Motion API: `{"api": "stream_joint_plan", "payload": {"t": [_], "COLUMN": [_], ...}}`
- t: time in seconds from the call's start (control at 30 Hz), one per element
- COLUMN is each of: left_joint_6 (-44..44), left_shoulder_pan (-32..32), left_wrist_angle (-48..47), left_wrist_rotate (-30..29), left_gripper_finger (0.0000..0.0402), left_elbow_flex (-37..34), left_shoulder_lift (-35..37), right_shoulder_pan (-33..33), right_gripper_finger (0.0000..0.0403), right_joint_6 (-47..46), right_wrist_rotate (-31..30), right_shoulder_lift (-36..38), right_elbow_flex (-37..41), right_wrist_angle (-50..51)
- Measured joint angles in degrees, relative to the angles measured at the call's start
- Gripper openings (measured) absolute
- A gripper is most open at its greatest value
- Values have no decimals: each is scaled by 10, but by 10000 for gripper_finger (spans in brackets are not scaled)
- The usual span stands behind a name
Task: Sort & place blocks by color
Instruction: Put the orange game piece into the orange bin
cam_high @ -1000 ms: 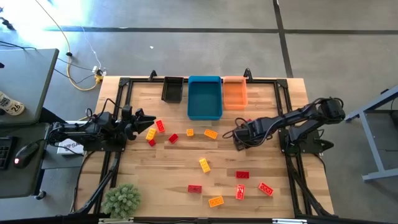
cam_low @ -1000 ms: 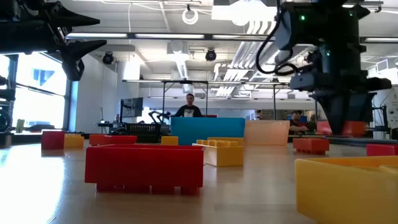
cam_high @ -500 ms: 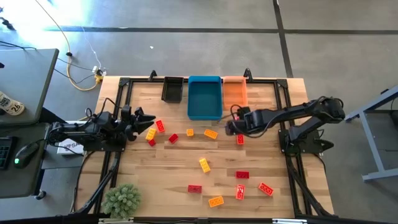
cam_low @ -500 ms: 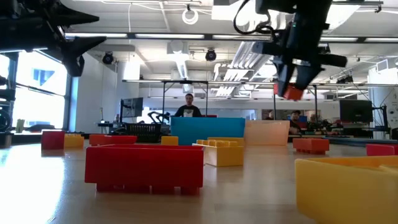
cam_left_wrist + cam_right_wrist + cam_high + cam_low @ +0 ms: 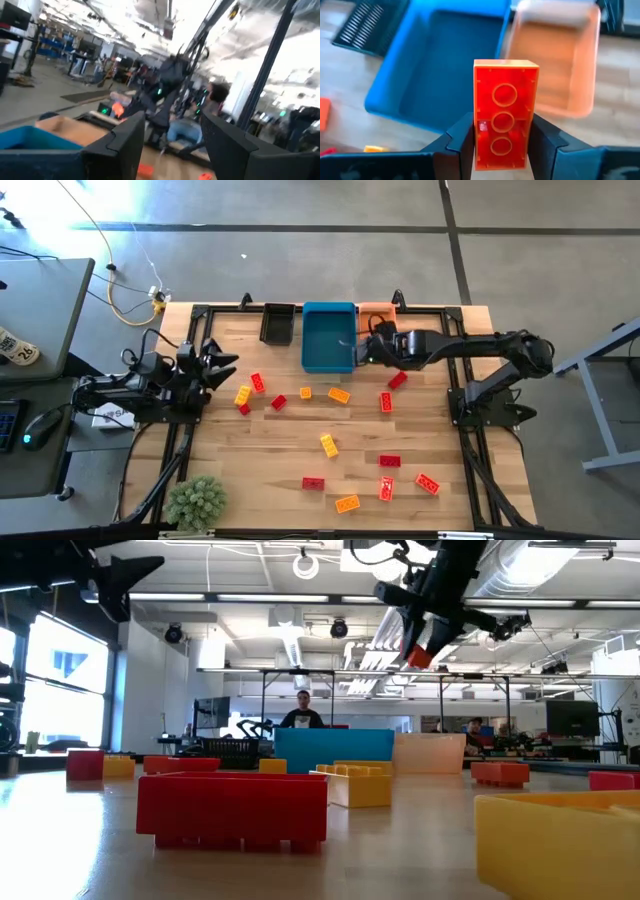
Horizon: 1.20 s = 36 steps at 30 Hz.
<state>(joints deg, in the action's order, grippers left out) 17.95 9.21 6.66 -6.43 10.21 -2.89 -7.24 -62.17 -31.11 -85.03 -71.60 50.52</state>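
Note:
Red, orange and yellow studded blocks lie scattered flat on the wooden table, among them a red block (image 5: 386,402), a yellow block (image 5: 329,445) and an orange block (image 5: 339,394). My right gripper (image 5: 366,350) hangs above the far-edge bins, between the blue bin (image 5: 329,337) and the orange bin (image 5: 378,312), shut on an orange-red block (image 5: 505,120). That block also shows raised in the low view (image 5: 420,657). My left gripper (image 5: 222,360) is open and raised at the table's left side, near a red block (image 5: 257,382); its fingers (image 5: 125,140) stand apart. My right gripper pinches the orange-red block between its two fingers (image 5: 462,140), which lie on the block's two long sides near one end (image 5: 501,150). The block's hollow underside faces the wrist camera. It is lifted clear of the table, over the blue and orange bins.
A black bin (image 5: 277,324) stands left of the blue one at the far edge. A green plant-like clump (image 5: 195,502) sits at the near left corner. Black frame rails (image 5: 185,430) run along the table's sides. People (image 5: 303,712) show in the room behind.
My right gripper has risen from the table's right-middle and moved toward the far edge and left, over the bins, carrying the orange-red block lifted clear. My left gripper has risen a little and shifted toward the far edge, staying open.

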Motion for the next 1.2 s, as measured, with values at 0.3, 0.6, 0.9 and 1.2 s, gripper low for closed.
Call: {"api": "stream_joint_plan", "payload": {"t": [0.3,0.6,0.9,1.2], "left_joint_6": [-17,-7,31,153], "left_shoulder_pan": [0,0,5,23], "left_wrist_angle": [-56,-57,-113,-220], "left_wrist_rotate": [-26,-107,-153,-151], "left_gripper_finger": [184,184,184,184], "left_elbow_flex": [44,86,120,148], "left_shoulder_lift": [-83,-193,-286,-347], "right_shoulder_pan": [-80,-178,-246,-267], "right_gripper_finger": [121,123,124,124], "right_joint_6": [126,183,253,298], "right_wrist_rotate": [15,78,108,151], "right_shoulder_lift": [0,0,-17,-90], "right_elbow_flex": [-23,-23,-22,-22], "right_wrist_angle": [-74,-84,-83,-82]}}
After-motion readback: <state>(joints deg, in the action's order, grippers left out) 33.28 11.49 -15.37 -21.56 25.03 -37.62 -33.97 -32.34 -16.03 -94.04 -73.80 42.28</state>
